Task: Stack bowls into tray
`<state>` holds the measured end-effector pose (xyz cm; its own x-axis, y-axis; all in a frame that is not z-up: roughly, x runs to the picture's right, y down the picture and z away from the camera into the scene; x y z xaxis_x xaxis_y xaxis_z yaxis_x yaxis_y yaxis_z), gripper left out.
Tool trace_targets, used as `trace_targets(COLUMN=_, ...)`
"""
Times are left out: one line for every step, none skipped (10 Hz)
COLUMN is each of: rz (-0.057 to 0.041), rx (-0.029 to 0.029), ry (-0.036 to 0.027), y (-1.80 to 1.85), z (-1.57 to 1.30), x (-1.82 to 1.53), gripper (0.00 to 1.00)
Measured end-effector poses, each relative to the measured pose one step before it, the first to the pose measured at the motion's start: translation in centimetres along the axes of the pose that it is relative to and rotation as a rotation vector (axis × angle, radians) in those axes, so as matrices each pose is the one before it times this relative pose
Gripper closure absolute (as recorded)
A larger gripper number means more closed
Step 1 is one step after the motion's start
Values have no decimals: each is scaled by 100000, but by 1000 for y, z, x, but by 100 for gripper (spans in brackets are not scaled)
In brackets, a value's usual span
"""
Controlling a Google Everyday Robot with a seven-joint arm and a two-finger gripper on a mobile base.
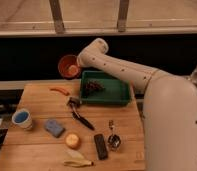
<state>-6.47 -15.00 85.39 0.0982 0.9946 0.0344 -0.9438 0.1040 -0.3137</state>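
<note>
The pincer (77, 64) is seen in the upper middle of the frame, at the end of the white arm (119, 70), closed together on the rim of the reddish-brown bowl (68, 66). The bowl is held tilted in the air, just left of the green tray's (117, 89) upper left corner and clear of the bench (39, 102). A dark clump (94, 86) is seen inside the tray. A blue cup (22, 118), a blue sponge (54, 127) and a spoon (112, 140) are spread over the bench below.

Matt wooden table (42, 102), smooth plastic tray (119, 91), smooth bowl (69, 66)
</note>
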Motion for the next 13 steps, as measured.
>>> trace_targets(rz=6562, rx=3359, ry=-1649, y=-3154, z=-1279, x=717, gripper=100)
trace_targets(rz=5407, rx=2554, ry=-1054, y=-2334, z=-749, x=475, gripper=100)
trace_targets(rz=4719, rx=2141, ry=-929, y=-1918, z=-506, x=246, gripper=100)
trace_targets(rz=6606, rx=2846, ry=-1125, y=-2574, z=-531, x=324, gripper=100)
trace_targets(rz=6417, rx=3088, ry=-1257, y=-2476, z=-520, x=198, gripper=100)
trace_targets(rz=5491, rx=2748, ry=-1302, y=-2307, z=-477, x=33, gripper=100)
trace_targets(rz=3951, rx=1686, ry=-746, y=-1446, z=-266, x=77, gripper=100)
trace_targets(rz=1408, rx=499, ry=-242, y=-457, z=-63, x=29, gripper=100)
trace_targets(rz=88, rx=67, ry=-76, y=-55, z=-21, x=-28, gripper=100)
trace_targets(rz=-120, rx=-36, ry=78, y=84, z=30, x=25, gripper=100)
trace_targets(rz=-444, rx=434, ry=694, y=173, z=180, x=49, gripper=100)
trace_targets(rz=316, rx=2120, ry=1038, y=-328, z=366, x=-94, gripper=100)
trace_targets(rz=1183, rx=3289, ry=1999, y=-641, z=1010, x=13, gripper=100)
